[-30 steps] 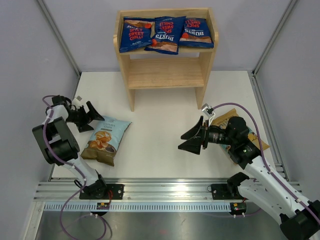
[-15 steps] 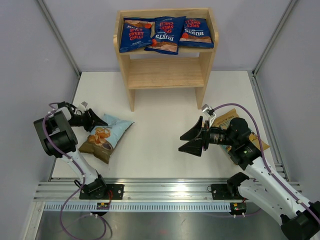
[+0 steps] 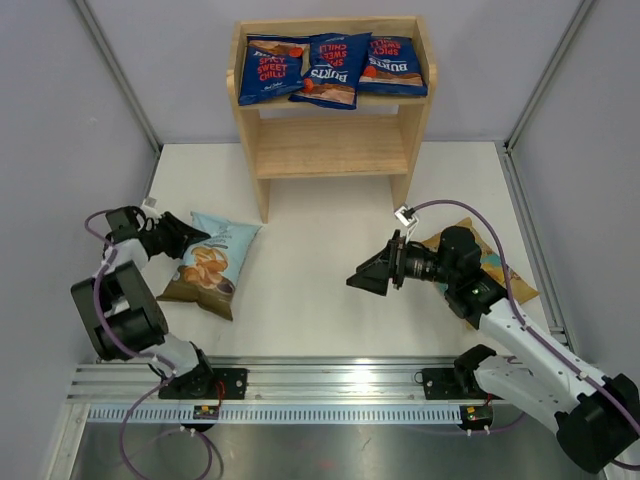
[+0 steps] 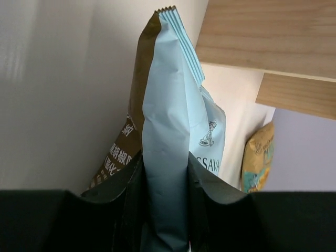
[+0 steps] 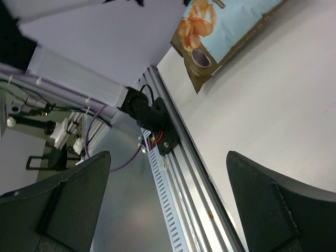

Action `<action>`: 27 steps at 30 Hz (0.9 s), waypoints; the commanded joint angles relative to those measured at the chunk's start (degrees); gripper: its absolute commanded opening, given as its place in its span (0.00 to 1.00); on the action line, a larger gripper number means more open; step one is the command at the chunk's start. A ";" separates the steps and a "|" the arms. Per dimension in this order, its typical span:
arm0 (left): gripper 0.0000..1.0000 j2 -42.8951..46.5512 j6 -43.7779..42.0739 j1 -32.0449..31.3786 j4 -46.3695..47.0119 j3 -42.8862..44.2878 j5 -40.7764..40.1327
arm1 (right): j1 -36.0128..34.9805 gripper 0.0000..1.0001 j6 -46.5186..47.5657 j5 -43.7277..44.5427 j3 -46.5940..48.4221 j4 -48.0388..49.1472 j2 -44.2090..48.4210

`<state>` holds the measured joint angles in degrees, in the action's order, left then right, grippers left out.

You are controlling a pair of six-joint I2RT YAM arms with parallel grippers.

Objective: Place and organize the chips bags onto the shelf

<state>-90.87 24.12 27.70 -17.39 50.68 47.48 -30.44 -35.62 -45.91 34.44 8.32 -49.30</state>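
Three dark blue chips bags [image 3: 272,68] [image 3: 334,68] [image 3: 394,64] lie side by side on the top tier of the wooden shelf [image 3: 330,150]. On the table at the left lies a pale blue chips bag [image 3: 212,262] [image 4: 168,121] [image 5: 220,26]. My left gripper [image 3: 195,238] [image 4: 165,173] is shut on its upper left edge, the bag's fold pinched between both fingers. A tan-yellow chips bag [image 3: 500,275] [image 4: 258,157] lies at the right, partly under my right arm. My right gripper [image 3: 368,280] [image 5: 168,157] hovers open over the table's middle right, holding nothing.
The shelf's lower tier [image 3: 335,140] holds nothing. An aluminium rail [image 3: 320,385] with both arm bases runs along the near edge. Grey walls [image 3: 60,120] close in the left and right sides. The shelf's wooden side panels show to the upper right of the bag in the left wrist view.
My left gripper has shut on the pale blue bag's edge, and the bag has shifted and turned slightly. The right gripper has moved a little left and up, still open.
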 commanded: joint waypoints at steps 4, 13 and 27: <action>0.14 19.57 17.70 -0.90 17.03 -10.13 -8.36 | -1.82 1.00 -10.34 9.95 0.20 11.69 -7.73; 0.12 41.90 37.12 -0.81 21.78 -18.50 -11.18 | -17.28 0.99 -12.46 20.94 3.00 33.15 -27.67; 0.13 53.60 67.54 -1.68 30.99 -25.62 -2.05 | -30.12 0.99 -5.17 28.15 13.46 48.20 -44.92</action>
<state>-38.24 82.54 26.76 5.17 25.71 40.16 -58.52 -44.34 -21.45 43.64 51.24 -92.82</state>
